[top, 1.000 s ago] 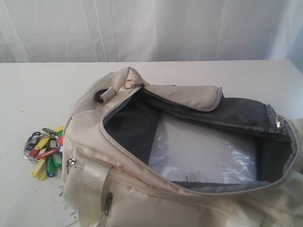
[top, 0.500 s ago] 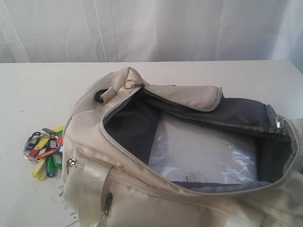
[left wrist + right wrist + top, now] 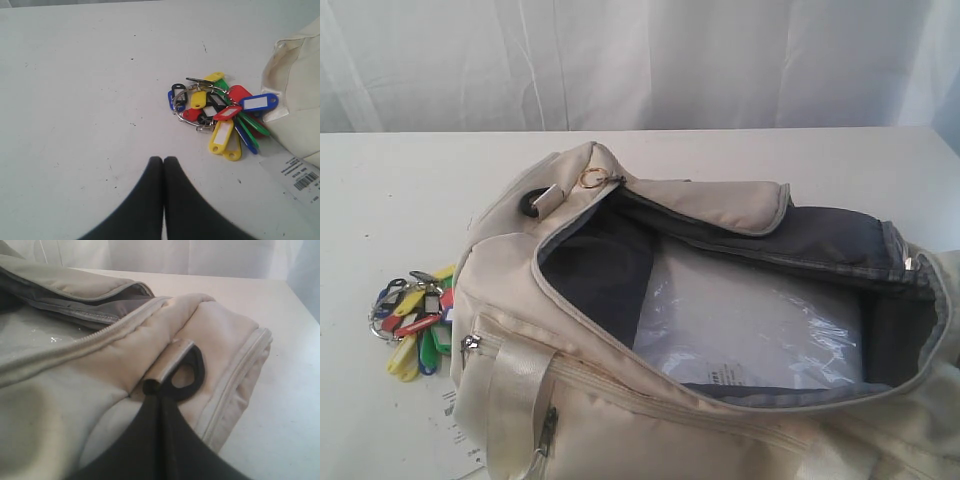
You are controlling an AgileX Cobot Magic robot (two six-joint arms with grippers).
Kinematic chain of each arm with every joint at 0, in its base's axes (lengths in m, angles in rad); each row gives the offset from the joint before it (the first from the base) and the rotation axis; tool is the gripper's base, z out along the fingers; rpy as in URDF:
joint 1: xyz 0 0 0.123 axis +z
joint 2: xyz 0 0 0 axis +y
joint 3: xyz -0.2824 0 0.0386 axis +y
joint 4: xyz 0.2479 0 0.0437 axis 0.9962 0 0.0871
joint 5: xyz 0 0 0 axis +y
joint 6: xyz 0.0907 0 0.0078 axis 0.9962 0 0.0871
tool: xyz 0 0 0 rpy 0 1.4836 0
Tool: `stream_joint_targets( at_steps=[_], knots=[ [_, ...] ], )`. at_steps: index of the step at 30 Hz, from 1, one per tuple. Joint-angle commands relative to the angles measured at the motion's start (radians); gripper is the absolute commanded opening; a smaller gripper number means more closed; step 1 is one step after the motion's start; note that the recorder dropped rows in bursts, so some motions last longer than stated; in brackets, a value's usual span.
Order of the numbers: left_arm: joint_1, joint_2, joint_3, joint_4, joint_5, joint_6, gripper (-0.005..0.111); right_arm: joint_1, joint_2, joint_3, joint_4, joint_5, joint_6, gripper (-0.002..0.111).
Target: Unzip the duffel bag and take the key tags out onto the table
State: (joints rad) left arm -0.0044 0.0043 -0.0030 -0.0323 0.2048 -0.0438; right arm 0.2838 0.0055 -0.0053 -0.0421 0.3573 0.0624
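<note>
The cream duffel bag (image 3: 620, 400) lies on the white table (image 3: 400, 190) with its main zipper open and the dark grey lining showing. On the table just left of the bag sits the bunch of key tags (image 3: 415, 318), a heap of red, yellow, green and blue tags. Neither gripper shows in the exterior view. In the left wrist view my left gripper (image 3: 163, 159) is shut and empty over bare table, a short way from the key tags (image 3: 220, 115). My right gripper (image 3: 161, 396) is shut, its tips against the bag's end (image 3: 100, 380) by a black D-ring (image 3: 189, 374).
A clear plastic packet (image 3: 740, 320) lies inside the bag. A white barcode label (image 3: 300, 177) sticks out from under the bag's corner (image 3: 300, 95) beside the tags. White curtains hang behind the table's far edge.
</note>
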Motion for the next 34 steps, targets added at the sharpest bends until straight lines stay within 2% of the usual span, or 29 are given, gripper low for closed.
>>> stream_joint_targets(
  at_steps=[1,34],
  knots=[
    [0.002,-0.004,0.003,-0.011,-0.003,-0.005,0.0,0.003,-0.005,0.005,-0.001,-0.011,-0.006,0.0],
    [0.002,-0.004,0.003,-0.011,-0.003,-0.005,0.0,0.003,-0.005,0.005,-0.001,-0.011,-0.021,0.0]
  ],
)
